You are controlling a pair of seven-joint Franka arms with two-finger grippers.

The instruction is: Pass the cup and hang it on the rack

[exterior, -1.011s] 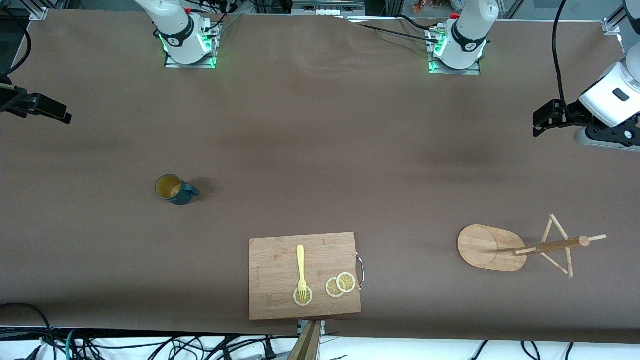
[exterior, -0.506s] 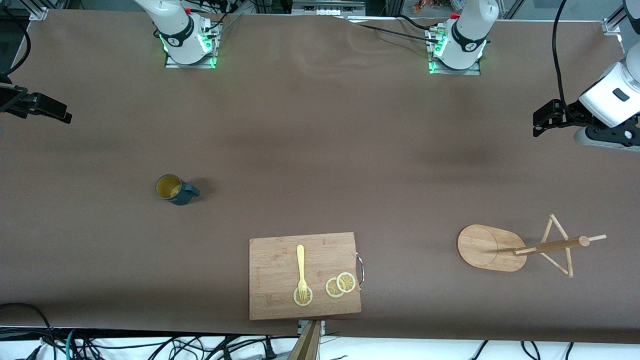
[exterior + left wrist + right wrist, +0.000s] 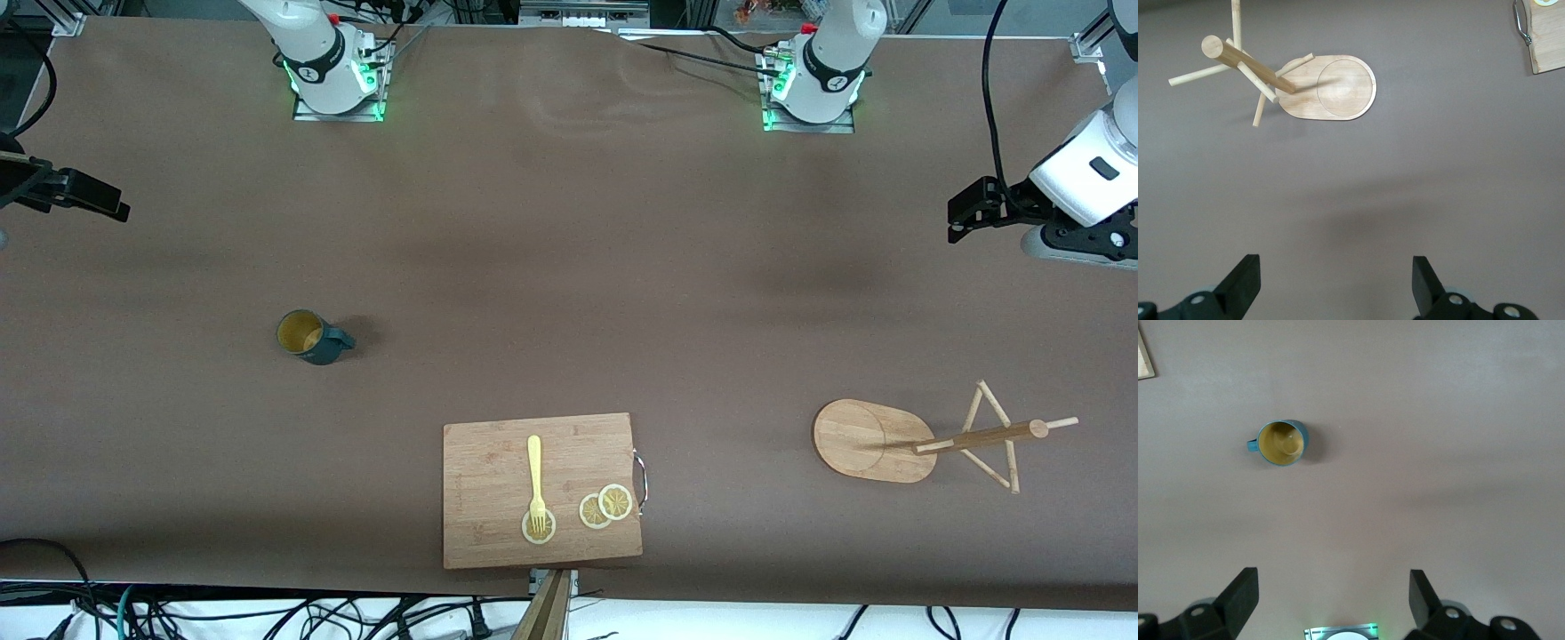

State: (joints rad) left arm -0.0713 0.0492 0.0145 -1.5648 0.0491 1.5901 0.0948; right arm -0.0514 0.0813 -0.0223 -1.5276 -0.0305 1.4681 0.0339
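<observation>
Both claws, left (image 3: pixel 1331 287) and right (image 3: pixel 1331 603), raised, spread wide.

Left hand (image 3: pixel 1335 293) raised, fingers spread, right hand (image 3: pixel 1331 607) likewise

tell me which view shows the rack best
The left wrist view: the rack fills more of it, with post and pegs distinct. The front view shows the whole rack, smaller, toward the left arm's end. The right wrist view misses it.
</observation>
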